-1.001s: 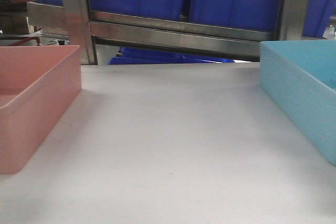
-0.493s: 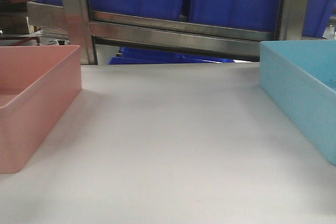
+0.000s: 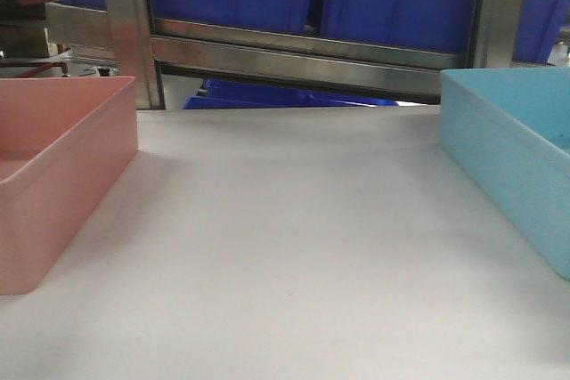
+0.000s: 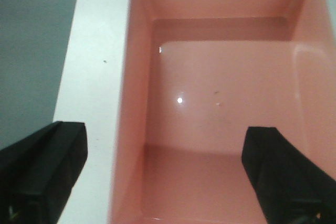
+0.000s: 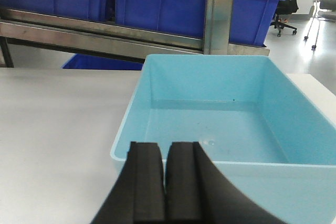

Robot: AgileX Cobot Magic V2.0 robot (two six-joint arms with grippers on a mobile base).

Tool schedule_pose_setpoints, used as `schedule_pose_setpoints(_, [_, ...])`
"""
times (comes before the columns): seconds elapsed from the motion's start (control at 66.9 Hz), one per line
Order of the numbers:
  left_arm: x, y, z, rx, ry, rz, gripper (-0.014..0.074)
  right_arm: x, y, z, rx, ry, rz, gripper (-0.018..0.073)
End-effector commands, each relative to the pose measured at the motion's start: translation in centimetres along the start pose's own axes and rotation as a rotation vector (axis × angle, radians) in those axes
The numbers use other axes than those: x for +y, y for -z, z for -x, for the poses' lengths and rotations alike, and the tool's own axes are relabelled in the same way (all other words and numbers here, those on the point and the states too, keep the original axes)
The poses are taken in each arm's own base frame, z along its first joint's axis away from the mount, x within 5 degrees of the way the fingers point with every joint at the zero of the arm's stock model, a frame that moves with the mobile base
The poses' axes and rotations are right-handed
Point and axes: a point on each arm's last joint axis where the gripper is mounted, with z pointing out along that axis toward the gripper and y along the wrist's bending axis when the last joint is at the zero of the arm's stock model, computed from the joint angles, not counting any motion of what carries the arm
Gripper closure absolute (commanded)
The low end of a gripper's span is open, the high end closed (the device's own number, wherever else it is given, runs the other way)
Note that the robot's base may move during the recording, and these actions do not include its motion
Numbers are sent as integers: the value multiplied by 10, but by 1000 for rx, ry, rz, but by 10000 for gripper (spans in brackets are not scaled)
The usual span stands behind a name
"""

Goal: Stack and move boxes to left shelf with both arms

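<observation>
Pink box [image 3: 62, 175] at left of white table [image 3: 294, 246], blue box [image 3: 508, 157] at right, well apart, not yet stacked. We see left gripper [image 4: 165, 171] spread wide: one finger over table outside pink wall, other over interior. Right gripper [image 5: 165, 177] pressed together, empty, just short of blue rim. Risks, we judge: single-wall pinch lets box tilt or slip; unopened right fingers shove blue box. Against earlier front frames, both boxes unmoved.

The pink tub [image 3: 62, 175] runs off the front view's left edge, the light blue tub [image 3: 508, 157] off its right. The right gripper [image 5: 166, 150] (fingers pressed together) hides part of the blue one's near rim.
</observation>
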Motion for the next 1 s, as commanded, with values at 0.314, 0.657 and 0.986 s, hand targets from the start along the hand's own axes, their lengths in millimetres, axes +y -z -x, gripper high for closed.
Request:
schedule_pose_setpoints(0.314, [38, -104, 13, 111, 12, 54, 95, 1, 3, 15, -124, 14, 9, 511])
schedule_pose_setpoints(0.657, [36, -168, -14, 267, 18, 16, 154, 1, 3, 15, -124, 14, 9, 511])
schedule_pose_setpoints(0.986, [35, -169, -15, 283, 21, 13, 603, 1, 3, 15, -124, 14, 9, 511])
